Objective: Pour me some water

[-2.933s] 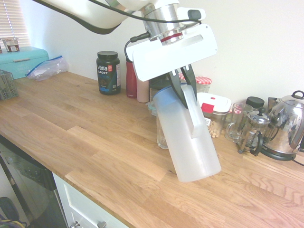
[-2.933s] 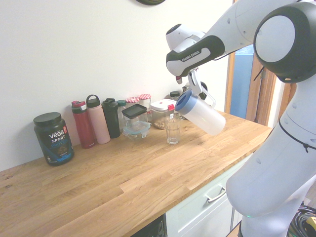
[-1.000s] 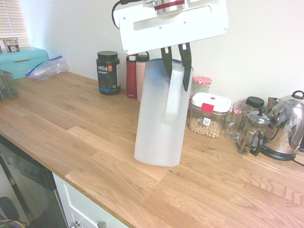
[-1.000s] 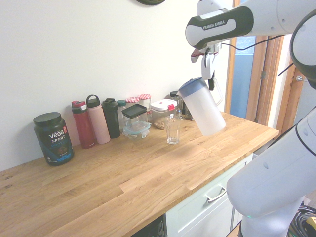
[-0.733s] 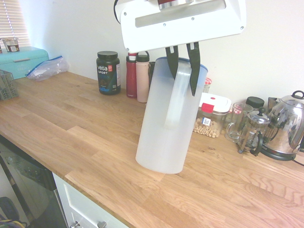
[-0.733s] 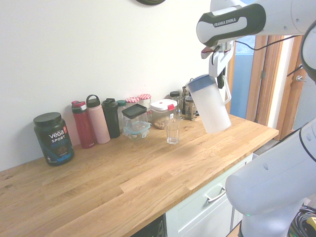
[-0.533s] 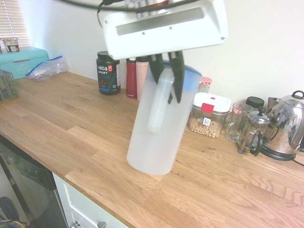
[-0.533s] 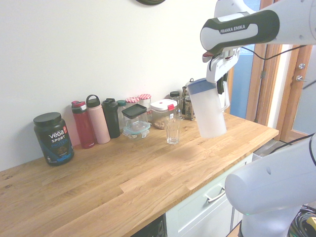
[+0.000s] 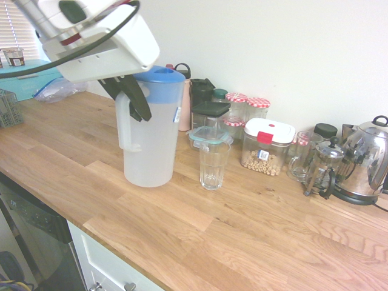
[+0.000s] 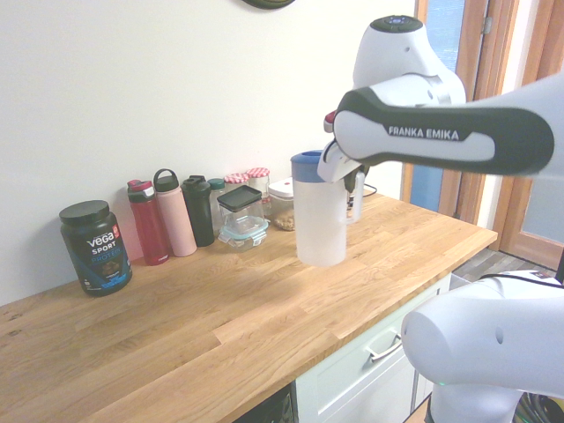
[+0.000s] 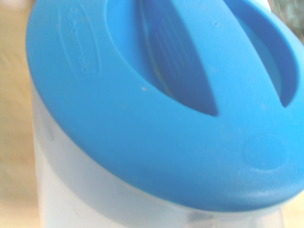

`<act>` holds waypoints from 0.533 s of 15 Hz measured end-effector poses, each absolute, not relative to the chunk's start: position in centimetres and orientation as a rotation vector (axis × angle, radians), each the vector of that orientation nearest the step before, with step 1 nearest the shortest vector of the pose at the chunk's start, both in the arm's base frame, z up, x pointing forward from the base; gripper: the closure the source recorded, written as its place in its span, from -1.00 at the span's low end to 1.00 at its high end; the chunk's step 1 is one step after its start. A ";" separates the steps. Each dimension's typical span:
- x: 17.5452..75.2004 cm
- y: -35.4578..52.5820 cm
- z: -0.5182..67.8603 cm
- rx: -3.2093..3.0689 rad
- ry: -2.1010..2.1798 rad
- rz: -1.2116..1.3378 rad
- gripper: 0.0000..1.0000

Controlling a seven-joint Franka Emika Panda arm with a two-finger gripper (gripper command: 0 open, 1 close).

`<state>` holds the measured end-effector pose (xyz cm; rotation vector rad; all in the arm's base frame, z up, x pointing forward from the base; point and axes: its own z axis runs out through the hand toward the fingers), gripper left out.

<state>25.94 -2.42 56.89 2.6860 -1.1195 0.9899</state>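
Clamping the side handle of the tall frosted-white plastic jug with its blue lid, the black two-finger gripper is nearly shut. Jug stands upright over the wooden worktop, just beside a clear ribbed drinking glass; water level indiscernible.

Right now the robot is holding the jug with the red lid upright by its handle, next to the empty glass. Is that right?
Not quite: the lid is blue, not red, as the first exterior and wrist views show. The rest holds: the gripper holds the jug upright by its handle, beside the empty glass.
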 end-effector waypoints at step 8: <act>31.0 12.7 54.5 2.698 -1.002 1.434 1.00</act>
